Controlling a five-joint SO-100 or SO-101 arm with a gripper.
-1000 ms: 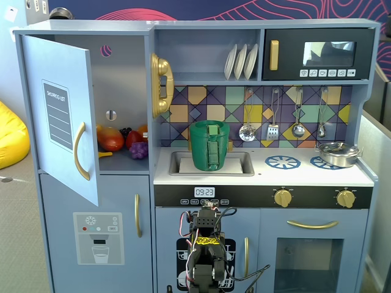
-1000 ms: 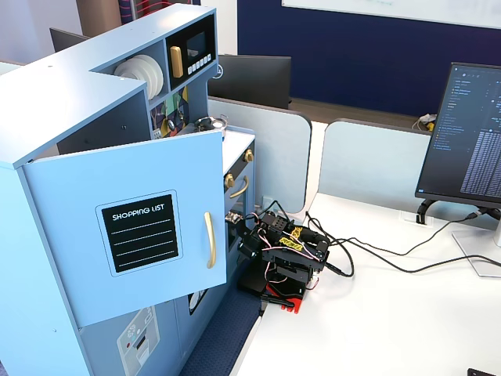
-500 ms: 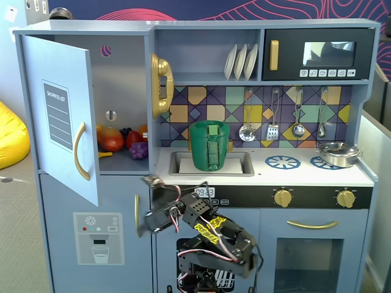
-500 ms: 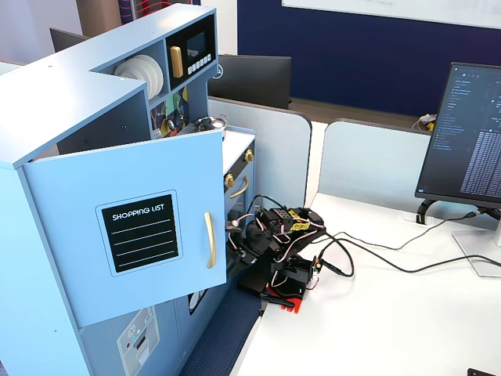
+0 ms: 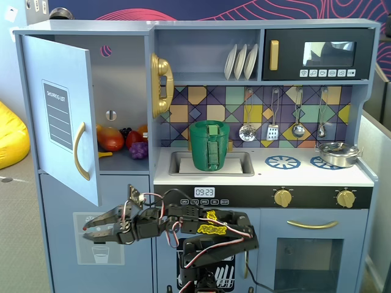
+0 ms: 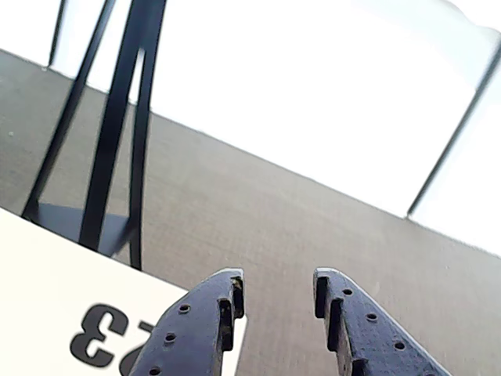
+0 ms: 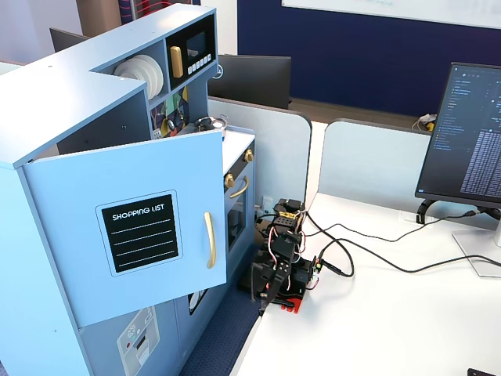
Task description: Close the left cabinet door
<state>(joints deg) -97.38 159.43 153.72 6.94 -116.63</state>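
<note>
The left cabinet door [image 5: 61,116] is light blue with a black "SHOPPING LIST" panel and a curved gold handle [image 5: 79,151]. It stands swung wide open from the toy kitchen, as the other fixed view also shows [image 7: 125,235]. My gripper [image 5: 87,231] points left in a fixed view, below the door's lower edge and in front of the dispenser door [image 5: 101,241]. It touches neither. In the wrist view my gripper [image 6: 278,283] is open with nothing between its dark fingers [image 6: 203,321]. The door is out of the wrist view.
Toy fruit [image 5: 113,139] lies inside the open cabinet. A green cup [image 5: 211,145] stands in the sink. The arm's base [image 7: 280,262] sits on a white desk with cables [image 7: 368,254] and a monitor [image 7: 470,133]. A white sheet marked "23" [image 6: 70,298] and black chair legs [image 6: 117,133] show in the wrist view.
</note>
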